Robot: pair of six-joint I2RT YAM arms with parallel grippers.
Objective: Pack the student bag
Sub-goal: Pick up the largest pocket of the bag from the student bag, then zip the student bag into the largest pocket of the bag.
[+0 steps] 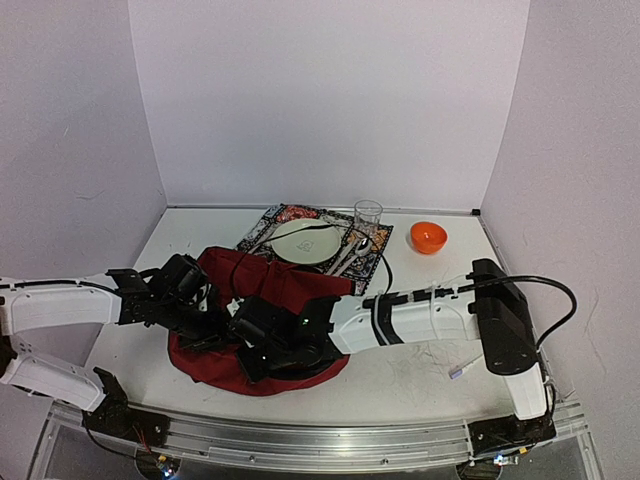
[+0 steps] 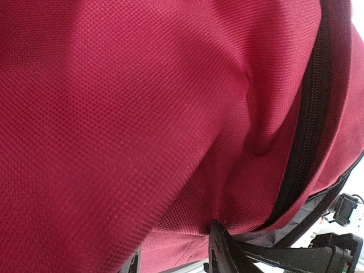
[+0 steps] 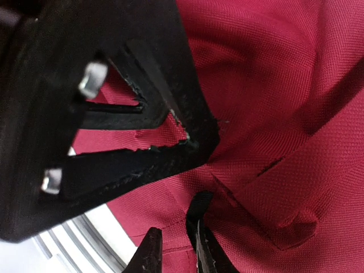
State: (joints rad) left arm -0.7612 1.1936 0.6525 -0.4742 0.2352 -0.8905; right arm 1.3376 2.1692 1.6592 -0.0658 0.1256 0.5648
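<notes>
Nearest the arms' bases, a ribbed aluminium rail [image 1: 300, 440] is seen along the edge of the white table [image 1: 420, 375], in front of the student bag [image 1: 285, 285], a large floppy dark-red fabric backpack that is slumped on the table just behind the rail. A small white stick-like item [image 1: 462, 371] lies to the right of the bag, well apart from it. The right gripper [image 1: 247, 348] is pressed onto the bag's near front; in its wrist view the jaws are seen close together with a fold of red cloth in the narrow gap, but a grip cannot be told. The left gripper [image 1: 210, 318] is set against the bag's left side; cloth lies between its fingers [image 2: 224, 253], yet whether it is pinched cannot be told. The bag's black zipper [image 2: 307, 131] is seen running beside them. Behind the bag, touching its far edge, a patterned cloth placemat [image 1: 285, 214] is spread, bearing a round white plate [image 1: 305, 243], silver cutlery [image 1: 345, 258] and a clear drinking glass [image 1: 368, 214]. Behind and to the right of the bag, a small orange bowl [image 1: 428, 237] stands.
</notes>
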